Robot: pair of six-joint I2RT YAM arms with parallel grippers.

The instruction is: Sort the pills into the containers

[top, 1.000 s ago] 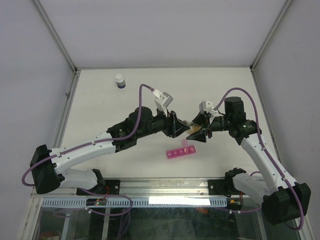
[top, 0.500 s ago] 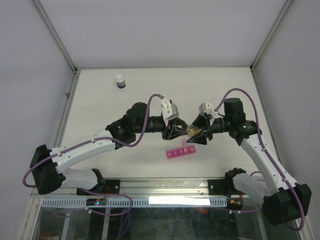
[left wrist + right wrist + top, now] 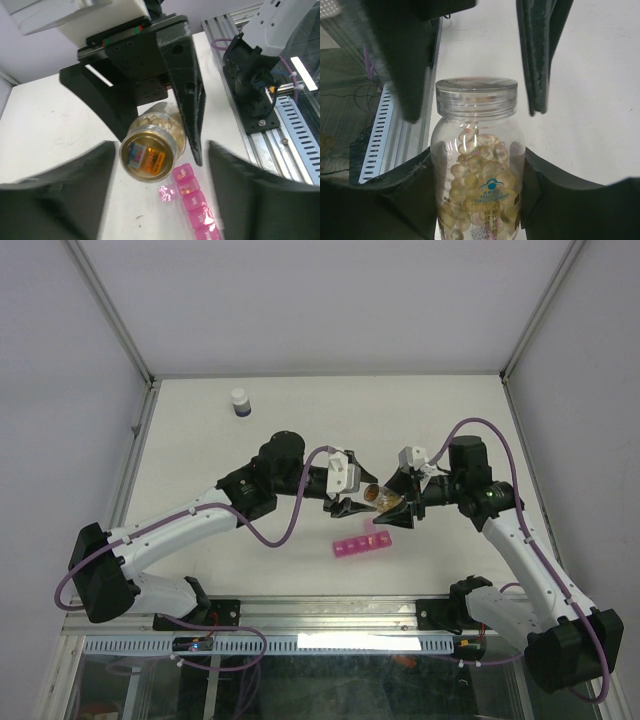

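Pink pill-box [image 3: 361,545], right pincer [image 3: 476,170] pinching pill jar [image 3: 150,150] beside it, left pincer [image 3: 347,505] spread around lid [image 3: 476,90].

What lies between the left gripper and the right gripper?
A clear pill bottle: the right gripper holds its body, and the open left gripper flanks its cap. Clearest in the right wrist view.

We count one pink pill box [image 3: 363,544]; just beyond it one clear bottle [image 3: 383,500] of uncounted yellow pills [image 3: 470,150]; well apart from it one white-capped bottle [image 3: 239,402]; near it two grippers, the left gripper [image 3: 350,504] and the right gripper [image 3: 393,507].
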